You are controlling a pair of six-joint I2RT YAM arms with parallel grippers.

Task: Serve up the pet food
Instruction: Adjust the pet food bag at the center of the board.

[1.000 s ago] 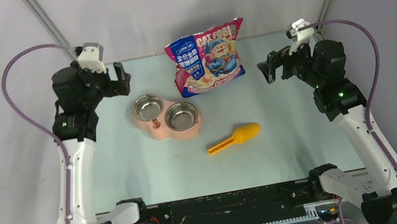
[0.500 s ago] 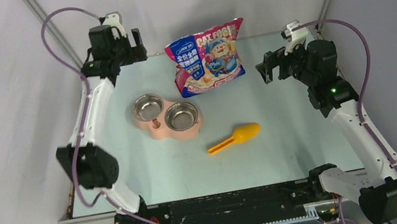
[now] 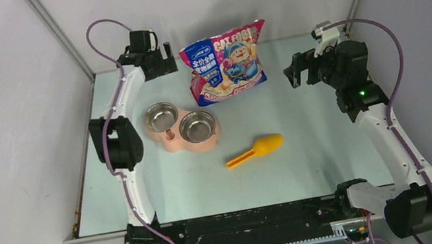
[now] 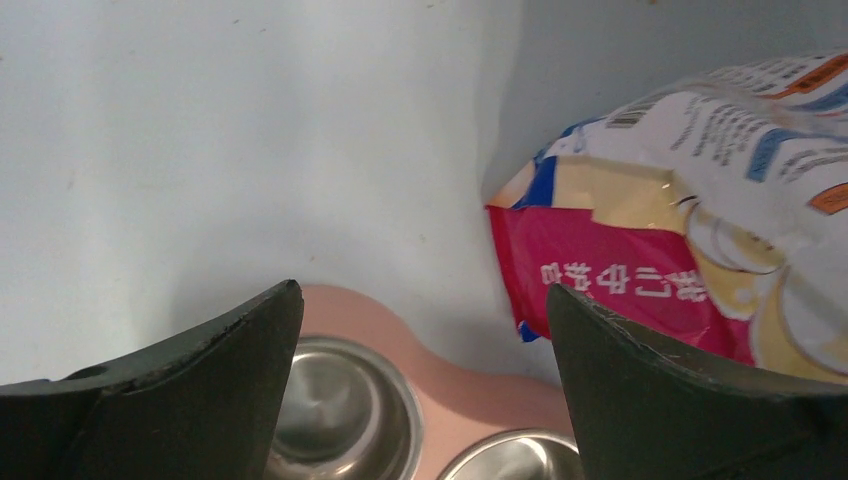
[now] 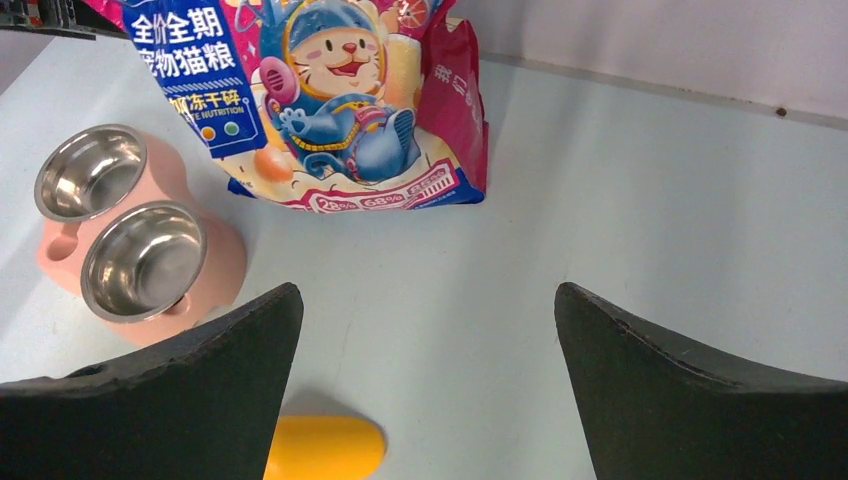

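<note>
The glossy blue, pink and red "CAT FOOD" bag [image 3: 226, 63] stands upright at the back of the table; the pet food itself is hidden inside it. My left gripper [image 3: 162, 62] hangs open just left of the bag, apart from it. In the left wrist view the left gripper [image 4: 422, 288] holds nothing, with the bag's pink corner [image 4: 640, 285] to the right. My right gripper [image 3: 296, 70] is open to the right of the bag, some way off. Between the fingers of the right gripper [image 5: 426, 288] is only bare table, with the bag [image 5: 330, 100] beyond.
A pink feeder [image 3: 191, 146] with two bare steel bowls sits in front of the bag, seen as pink feeder [image 4: 470, 375] and pink feeder [image 5: 225, 265]. An orange scoop [image 3: 258, 149] lies nearer the front, its end, the scoop [image 5: 325, 448], seen well below my right gripper, past its left finger.
My left arm has stretched out to the back of the table, carrying its open gripper rightwards up to the bag's left side. The right arm has barely shifted.
</note>
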